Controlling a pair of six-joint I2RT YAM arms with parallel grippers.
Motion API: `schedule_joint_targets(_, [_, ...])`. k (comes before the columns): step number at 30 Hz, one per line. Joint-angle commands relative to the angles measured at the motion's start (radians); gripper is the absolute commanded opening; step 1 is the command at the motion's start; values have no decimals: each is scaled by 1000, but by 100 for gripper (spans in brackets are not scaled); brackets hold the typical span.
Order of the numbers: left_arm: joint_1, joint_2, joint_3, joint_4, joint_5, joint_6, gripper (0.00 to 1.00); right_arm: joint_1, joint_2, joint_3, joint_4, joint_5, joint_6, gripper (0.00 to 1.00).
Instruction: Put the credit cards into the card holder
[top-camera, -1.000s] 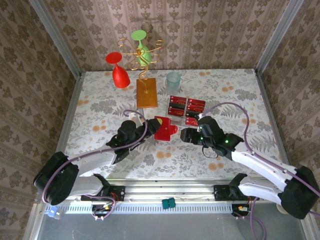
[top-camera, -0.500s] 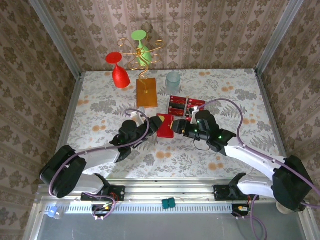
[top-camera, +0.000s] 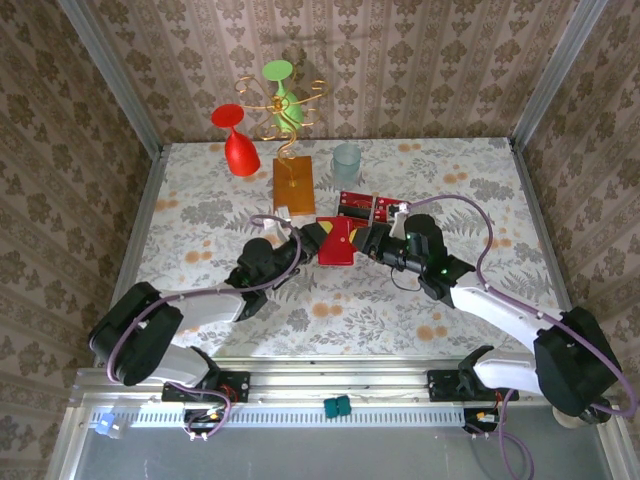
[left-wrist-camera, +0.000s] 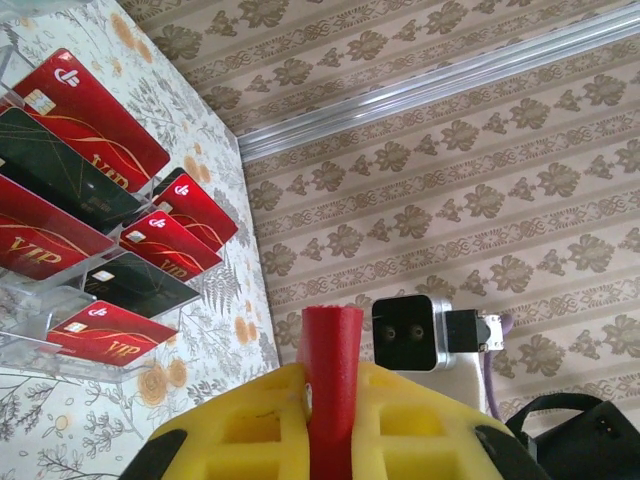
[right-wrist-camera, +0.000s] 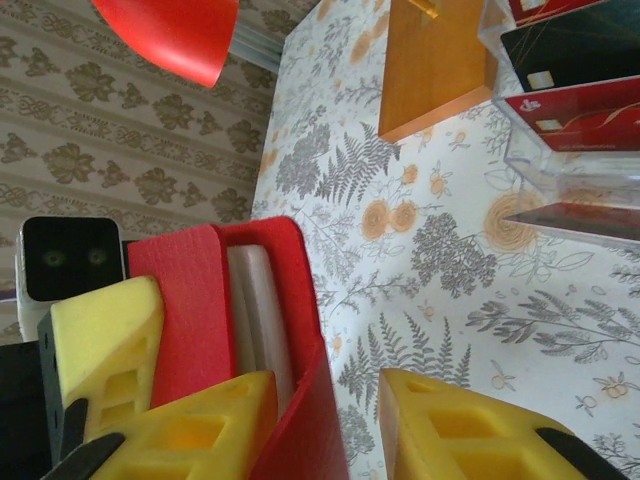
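Top cam: the card holder is over the middle of the table, between my left hand and right hand, with the credit cards just behind it. Left wrist: the left hand's clamped on the holder's edge. Right wrist: the right hand's fingers are apart, one open flap between them.
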Motion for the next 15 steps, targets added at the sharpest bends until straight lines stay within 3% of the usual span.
schedule_joint_targets(1, [0, 22, 37, 126, 3, -41, 0, -4, 9, -13, 62, -65, 19, 33])
schedule_joint_targets(11, [-4, 21, 46, 152, -3, -49, 0, -28, -7, -53, 120, -117, 64, 29])
schedule_joint_targets(15, [-3, 15, 45, 161, -5, -52, 0, -37, -11, -62, 147, -159, 78, 33])
